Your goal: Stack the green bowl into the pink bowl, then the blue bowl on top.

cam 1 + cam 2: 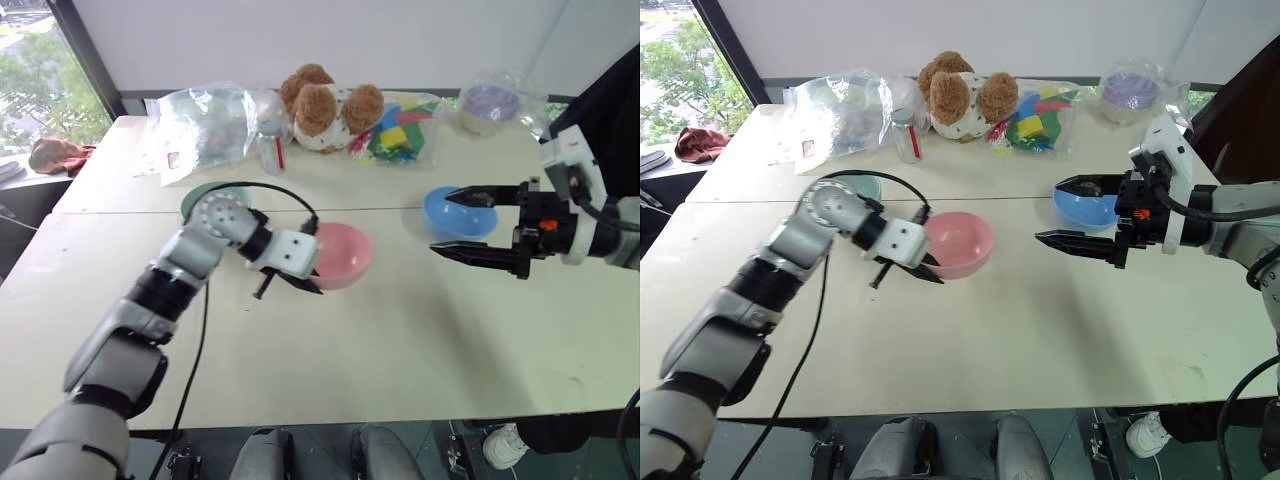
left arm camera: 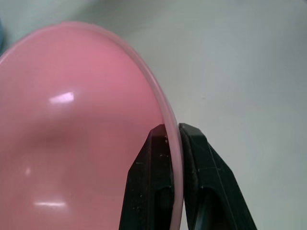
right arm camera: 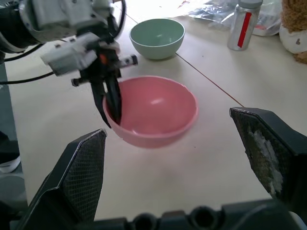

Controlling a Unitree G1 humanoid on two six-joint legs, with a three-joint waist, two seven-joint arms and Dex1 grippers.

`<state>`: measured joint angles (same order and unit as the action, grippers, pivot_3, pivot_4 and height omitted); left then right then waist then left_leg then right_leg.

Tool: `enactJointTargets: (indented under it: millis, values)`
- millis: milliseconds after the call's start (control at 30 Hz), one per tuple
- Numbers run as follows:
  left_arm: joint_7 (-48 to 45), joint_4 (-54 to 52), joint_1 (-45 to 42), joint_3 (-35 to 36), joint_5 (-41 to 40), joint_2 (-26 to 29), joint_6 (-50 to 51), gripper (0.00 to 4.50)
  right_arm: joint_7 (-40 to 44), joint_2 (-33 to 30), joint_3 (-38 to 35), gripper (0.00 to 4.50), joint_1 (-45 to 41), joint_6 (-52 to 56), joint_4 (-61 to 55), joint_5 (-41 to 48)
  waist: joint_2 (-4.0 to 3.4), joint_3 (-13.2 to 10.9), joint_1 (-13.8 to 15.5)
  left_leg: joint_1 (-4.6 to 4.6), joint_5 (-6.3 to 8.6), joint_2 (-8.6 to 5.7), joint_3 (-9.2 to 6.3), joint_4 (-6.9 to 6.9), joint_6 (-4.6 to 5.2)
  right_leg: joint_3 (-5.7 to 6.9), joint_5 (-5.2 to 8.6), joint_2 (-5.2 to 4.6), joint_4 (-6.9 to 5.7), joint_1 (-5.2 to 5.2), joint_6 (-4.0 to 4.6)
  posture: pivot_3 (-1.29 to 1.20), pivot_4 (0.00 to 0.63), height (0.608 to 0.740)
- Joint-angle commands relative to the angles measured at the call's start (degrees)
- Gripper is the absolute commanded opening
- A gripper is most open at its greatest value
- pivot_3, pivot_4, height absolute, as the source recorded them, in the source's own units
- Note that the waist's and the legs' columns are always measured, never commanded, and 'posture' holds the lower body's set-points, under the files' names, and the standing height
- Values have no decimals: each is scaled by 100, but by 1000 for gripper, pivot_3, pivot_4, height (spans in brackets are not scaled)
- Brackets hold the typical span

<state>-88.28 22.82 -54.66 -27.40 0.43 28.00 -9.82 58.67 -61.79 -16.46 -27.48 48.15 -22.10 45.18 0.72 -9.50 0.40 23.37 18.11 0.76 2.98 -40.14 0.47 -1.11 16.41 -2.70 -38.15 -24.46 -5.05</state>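
The pink bowl (image 1: 345, 252) is held upright just above mid-table. My left gripper (image 1: 305, 280) is shut on its near-left rim, one finger inside the bowl and one outside; the left wrist view shows the rim pinched between the fingers (image 2: 153, 163). The green bowl (image 3: 157, 36) stands upright on the table behind my left arm, which partly covers it in the head views. The blue bowl (image 1: 455, 210) rests on the table to the right of the pink one. My right gripper (image 1: 440, 223) hovers wide open just in front of the blue bowl, holding nothing and pointing toward the pink bowl.
Along the table's far edge lie a clear plastic bag (image 1: 205, 125), a small bottle (image 1: 272, 150), a teddy bear (image 1: 325, 105), a bag of coloured blocks (image 1: 400, 130) and a wrapped lavender bowl (image 1: 490, 105). A red cloth (image 1: 60, 155) lies off the table at far left.
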Motion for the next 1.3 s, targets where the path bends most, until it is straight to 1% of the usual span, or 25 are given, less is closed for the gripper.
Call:
enactJointTargets:
  millis: [33,133,267,367,400,533,567,600,767,833,900,967,1000,1067,1167,1300]
  values:
    - [-16,309,-179,-115,279,-19,-482,20,-91,-101,-312,4500,34,69,-191,150,0,0,-27,-1,0,2,0,1,1,0,0,1,0,-1,0,0,150,740]
    - [-9,447,-136,-251,527,9,-771,20,-106,-108,-359,4500,93,94,-223,201,0,0,-11,0,0,6,-4,3,0,-1,0,3,-1,-3,0,0,150,740]
    - [42,459,-59,-283,684,41,-829,20,-136,-113,-386,4500,93,123,-244,254,0,0,19,1,0,4,-2,0,0,-3,0,-1,0,-2,0,0,150,740]
    - [99,409,-23,-274,779,66,-740,1219,-146,-106,-348,4500,64,102,-230,243,0,0,18,1,0,4,-2,-1,0,-4,0,-2,0,0,0,0,150,740]
    - [115,398,-22,-266,792,66,-734,1694,-149,-106,-333,4500,52,94,-221,239,0,0,20,1,0,4,-2,-1,0,-4,0,-1,0,0,0,0,150,740]
    - [187,307,-66,-157,739,63,-655,3779,-141,-110,-294,4500,2,92,-196,252,0,0,28,2,0,4,-4,-1,0,-3,0,-1,1,0,0,0,150,740]
    - [181,183,-80,-37,600,92,-508,4367,-112,-148,-289,4500,52,135,-219,262,0,0,31,2,0,4,-4,-1,0,-3,0,-2,1,0,0,0,150,740]
    - [189,70,-93,75,482,125,-376,4450,-70,-191,-273,4500,121,121,-237,215,1,-1,32,2,0,4,-4,-1,0,-3,0,-2,1,0,0,0,150,740]
    - [194,-563,-147,706,-75,483,414,4450,-20,-200,-260,4500,240,34,-167,123,1,0,10,3,0,5,-6,0,0,-3,0,-3,1,-1,0,0,150,740]
    - [286,-745,-185,1076,-306,716,743,4450,-16,-184,-255,4500,260,37,-151,110,0,0,2,1,0,7,-6,0,0,-3,0,-1,-2,-1,0,0,150,740]
    - [341,-829,-170,1449,-435,1127,1046,4450,15,-196,-223,4500,320,-15,-147,32,1,-1,-7,0,0,8,-7,-1,0,-2,0,0,-4,-1,0,0,150,740]
    - [494,-313,13,1813,-317,1802,1032,4450,114,-254,-184,4500,449,-130,-100,-119,-1,0,-12,0,0,8,-7,0,0,-2,0,0,-3,-1,0,0,150,740]
    - [598,-27,80,1897,-209,2023,927,4450,134,-259,-182,4500,480,-148,-88,-145,0,0,-21,-1,0,7,-7,0,-1,0,0,0,-3,-1,0,0,150,740]
    - [831,560,107,1898,-33,2267,640,4450,167,-267,-173,4500,530,-195,-77,-193,0,0,-84,-3,0,8,-5,2,0,2,0,3,-3,-2,0,0,150,740]
    - [1227,1595,-91,1824,264,2345,186,4450,188,-268,-172,4500,565,-230,-67,-216,0,0,-58,-2,0,5,-6,2,-1,8,0,-1,-3,1,0,0,150,740]
    - [1559,2732,-403,1715,549,2174,-217,4450,167,-258,-172,4500,543,-227,-75,-215,4,-2,24,1,0,1,-1,-4,0,9,0,-6,0,3,0,0,150,740]
